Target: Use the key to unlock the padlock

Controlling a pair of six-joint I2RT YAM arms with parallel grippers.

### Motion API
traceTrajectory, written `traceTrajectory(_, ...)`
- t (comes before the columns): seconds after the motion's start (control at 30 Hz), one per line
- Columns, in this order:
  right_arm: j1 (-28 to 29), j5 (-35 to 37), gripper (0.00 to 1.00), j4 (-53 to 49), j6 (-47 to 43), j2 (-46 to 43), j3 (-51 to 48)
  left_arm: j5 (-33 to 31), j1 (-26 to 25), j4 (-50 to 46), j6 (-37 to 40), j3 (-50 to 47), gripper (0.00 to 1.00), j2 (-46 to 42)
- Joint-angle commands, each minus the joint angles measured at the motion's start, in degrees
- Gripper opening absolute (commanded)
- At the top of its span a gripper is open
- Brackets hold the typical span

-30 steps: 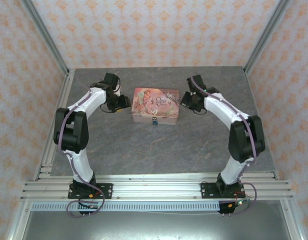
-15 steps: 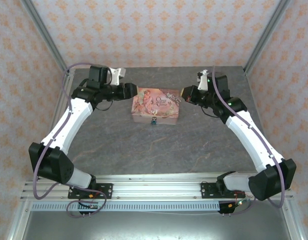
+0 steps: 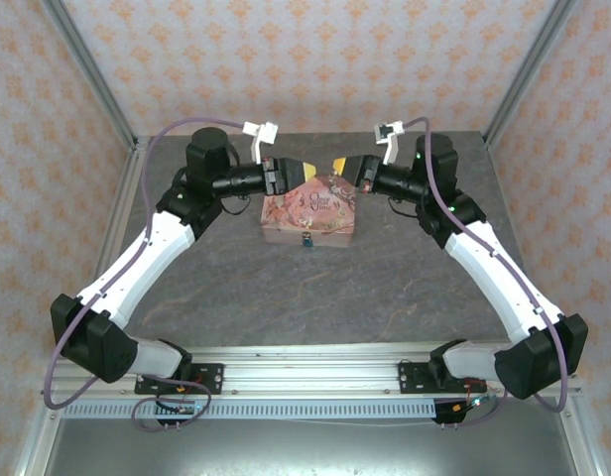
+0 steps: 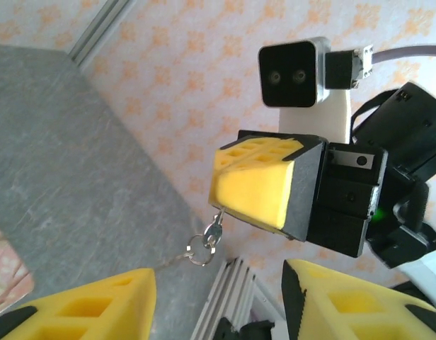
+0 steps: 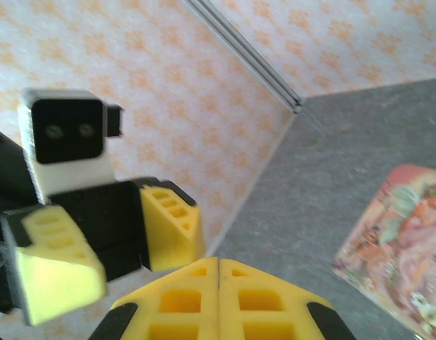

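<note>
The small teal padlock point(image 3: 306, 240) hangs at the front wall of the pink box point(image 3: 310, 210). Both grippers are raised over the box's back edge, tip to tip. My right gripper point(image 3: 338, 165) is shut, and in the left wrist view the silvery key point(image 4: 215, 230) dangles from its yellow tip point(image 4: 225, 207), with a small key ring point(image 4: 199, 249) below it. My left gripper point(image 4: 218, 306) is open, its fingers point(image 4: 83, 308) wide apart, nothing between them, just below and facing the key. In the right wrist view my own shut gripper point(image 5: 218, 269) faces the left gripper's spread fingers point(image 5: 172, 227).
The pink box point(image 5: 405, 248) sits mid-table on the grey surface point(image 3: 315, 288). Patterned walls and metal corner posts point(image 3: 87, 74) enclose the back and sides. An aluminium rail point(image 3: 305, 372) carries the arm bases at the near edge.
Both arms have risen from beside the box and swung inward, so the two grippers now meet tip to tip above its back edge. The right gripper has stayed shut.
</note>
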Motion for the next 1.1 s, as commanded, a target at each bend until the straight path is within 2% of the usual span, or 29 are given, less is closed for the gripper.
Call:
traceTrajectory(0.0, 0.13, -3.52, 0.00, 11.53, 6.68, 0.21, -0.87, 0.64, -0.60, 12.61, -9.45, -2.96, 0.49, -0.23)
traceTrajectory(0.37, 0.36, -3.88, 0.00, 15.46, 10.29, 1.58, -1.57, -0.83, -2.37, 20.74, -18.65, -4.34, 0.39, 1.61)
traceTrajectory(0.57, 0.43, -4.08, 0.00, 15.71, 10.68, 2.04, -1.22, -1.05, -4.02, 20.86, -18.38, -2.87, 0.33, 3.69)
traceTrajectory(1.07, 0.82, -4.03, 0.00, 15.57, 11.30, 1.78, -1.66, -1.32, -4.15, 20.38, -18.10, -2.25, 0.32, 5.04)
